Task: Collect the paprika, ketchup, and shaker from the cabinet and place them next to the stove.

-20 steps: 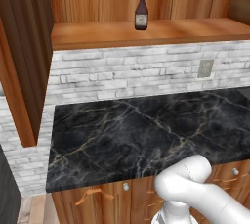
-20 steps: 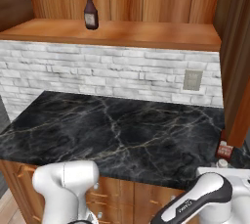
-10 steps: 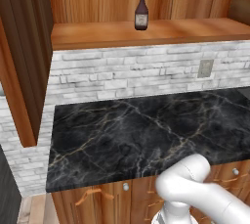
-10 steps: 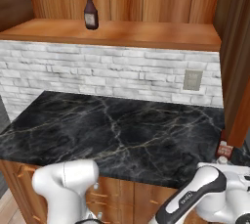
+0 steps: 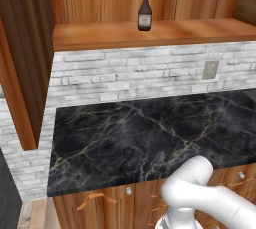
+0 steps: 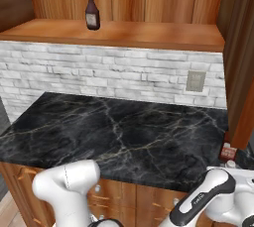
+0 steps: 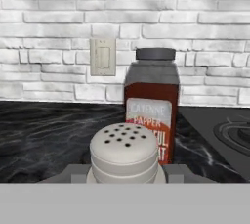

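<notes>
The ketchup, a slim dark bottle with a pale label, stands alone on the cabinet shelf board, also in the right base view as the ketchup. In the hand view the shaker, pale with a holed rounded top, sits between my gripper fingertips, which press its two sides. Right behind it the paprika stands upright on the black counter, reddish with a dark cap. The paprika also peeks at the right edge of the right base view, beside my arm.
A stove top begins just right of the paprika. A white brick wall with an outlet backs the black marble counter. Drawers with handles sit below the counter front. An open cabinet door hangs at the left.
My arm's forearm at the lower right of the right base view has shifted slightly. The ketchup and the shelf are unchanged.
</notes>
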You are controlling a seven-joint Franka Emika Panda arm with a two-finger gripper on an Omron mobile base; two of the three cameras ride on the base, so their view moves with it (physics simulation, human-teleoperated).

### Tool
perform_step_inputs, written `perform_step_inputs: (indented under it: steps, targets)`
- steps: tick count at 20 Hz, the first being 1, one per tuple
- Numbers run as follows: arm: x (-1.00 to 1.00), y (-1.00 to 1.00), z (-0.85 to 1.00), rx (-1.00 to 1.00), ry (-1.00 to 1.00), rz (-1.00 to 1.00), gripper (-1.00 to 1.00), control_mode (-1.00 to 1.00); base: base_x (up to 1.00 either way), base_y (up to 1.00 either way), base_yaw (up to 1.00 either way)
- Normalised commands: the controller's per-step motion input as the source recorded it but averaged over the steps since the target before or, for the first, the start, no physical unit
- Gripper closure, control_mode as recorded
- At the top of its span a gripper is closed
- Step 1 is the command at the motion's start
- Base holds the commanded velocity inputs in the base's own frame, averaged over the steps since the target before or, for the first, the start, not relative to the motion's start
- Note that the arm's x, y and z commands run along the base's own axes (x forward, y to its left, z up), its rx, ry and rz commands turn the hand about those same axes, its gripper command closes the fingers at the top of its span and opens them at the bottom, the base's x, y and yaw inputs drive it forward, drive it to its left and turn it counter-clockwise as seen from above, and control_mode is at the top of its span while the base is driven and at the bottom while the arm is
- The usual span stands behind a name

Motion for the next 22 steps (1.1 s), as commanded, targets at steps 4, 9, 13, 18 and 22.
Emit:
perform_step_inputs:
  steps: [4,9,13,18,22]
  targets:
    - [0.22,-0.22,-0.39,-0.04,0.00,0.00,1.00,-1.00,0.00,0.00,0.00]
    - [0.10,-0.15,-0.33,-0.02,0.00,0.00,1.00,-1.00,0.00,0.00,0.00]
    - [0.04,-0.10,-0.25,0.00,0.00,0.00,1.00,-1.00,0.00,0.00,0.00]
    - [0.02,-0.01,-0.24,0.00,0.00,0.00,-1.00,-1.00,0.00,0.00,0.00]
    - [-0.09,0.00,-0.04,0.00,-0.01,0.00,-1.00,-1.00,0.00,0.00,0.00]
